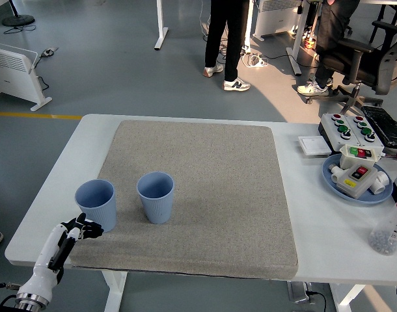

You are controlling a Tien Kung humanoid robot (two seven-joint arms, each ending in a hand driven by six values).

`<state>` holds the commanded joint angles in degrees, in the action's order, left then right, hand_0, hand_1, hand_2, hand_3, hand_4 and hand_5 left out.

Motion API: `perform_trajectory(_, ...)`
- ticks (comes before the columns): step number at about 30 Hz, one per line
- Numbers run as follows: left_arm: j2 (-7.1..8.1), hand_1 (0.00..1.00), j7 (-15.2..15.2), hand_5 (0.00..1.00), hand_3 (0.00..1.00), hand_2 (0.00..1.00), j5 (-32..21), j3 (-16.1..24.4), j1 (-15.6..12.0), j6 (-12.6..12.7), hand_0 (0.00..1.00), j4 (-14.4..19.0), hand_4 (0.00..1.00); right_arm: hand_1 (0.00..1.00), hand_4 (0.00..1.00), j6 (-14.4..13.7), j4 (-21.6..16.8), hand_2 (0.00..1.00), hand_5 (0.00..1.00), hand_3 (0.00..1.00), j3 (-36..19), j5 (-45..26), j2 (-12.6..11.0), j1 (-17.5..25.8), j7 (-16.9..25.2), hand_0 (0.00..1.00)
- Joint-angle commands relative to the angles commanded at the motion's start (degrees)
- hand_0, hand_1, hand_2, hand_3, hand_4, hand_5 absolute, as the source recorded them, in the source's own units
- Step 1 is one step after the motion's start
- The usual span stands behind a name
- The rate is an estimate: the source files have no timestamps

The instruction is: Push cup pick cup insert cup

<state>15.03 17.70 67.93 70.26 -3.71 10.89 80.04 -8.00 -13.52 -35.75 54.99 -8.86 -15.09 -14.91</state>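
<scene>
left hand (80, 229): we see it coming in from the lower left corner, at the near-left corner of the mat, just below and beside the left cup. not touching it as far as we can tell. fingers loosely curled forward toward the cup, holding nothing.
right hand: we don't see it anywhere.
left cup (96, 205): light blue, ribbed, upright, mouth up, on the mat near its left edge.
right cup (155, 197): same kind, upright, just beside the left cup with a clear gap between them. both look empty.
mat (205, 182): grey-beige speckled pad covering most of the table (62, 175); we see both cups in its near-left part.
right side of table: blue plate (334, 179) carrying a white switch box (356, 172) with red and green buttons; a button box (351, 128) behind it; a small white square plate (314, 145) by the mat's far right corner; a clear bottle (388, 231) with a red top at the right edge.
background: a person's legs (226, 39) in dark trousers on the floor beyond the table, an office chair (368, 58) at upper right.
</scene>
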Motion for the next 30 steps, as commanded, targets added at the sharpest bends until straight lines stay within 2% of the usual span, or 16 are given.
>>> perform_trajectory(1,0.08,0.544,-0.03,0.998,0.456,0.506,-0.03,-0.1,0.23,-0.04,0.6,-0.18,0.582,0.544,0.112,0.0,0.0,0.619,0.44,0.563,0.01,-0.01,0.0,-0.01,0.0,0.523)
perform_trajectory(8,0.91,0.547,-0.25,0.998,0.458,0.508,-0.59,-2.28,2.76,-0.55,0.602,-2.11,0.593,0.544,0.112,-0.12,0.01,0.619,0.44,0.563,0.36,-0.7,0.03,-0.22,0.08,0.523)
perform_trajectory(14,0.17,0.547,-0.06,0.998,0.458,0.509,-1.08,-3.31,5.55,-0.56,0.601,-4.48,0.596,0.544,0.113,-0.12,0.01,0.619,0.441,0.564,0.33,-0.61,0.12,-0.26,0.06,0.523)
perform_trajectory(20,-0.24,0.548,0.12,0.998,0.46,0.509,-2.99,-2.99,6.64,-0.74,0.601,-6.41,0.598,0.544,0.112,-0.2,0.01,0.619,0.442,0.563,0.5,-0.91,0.19,-0.24,0.09,0.523)
perform_trajectory(30,0.29,0.551,0.73,0.998,0.462,0.51,-3.3,-3.64,9.84,-0.7,0.601,-9.98,0.603,0.544,0.112,-0.21,0.01,0.619,0.444,0.563,0.51,-0.96,0.38,-0.23,0.1,0.523)
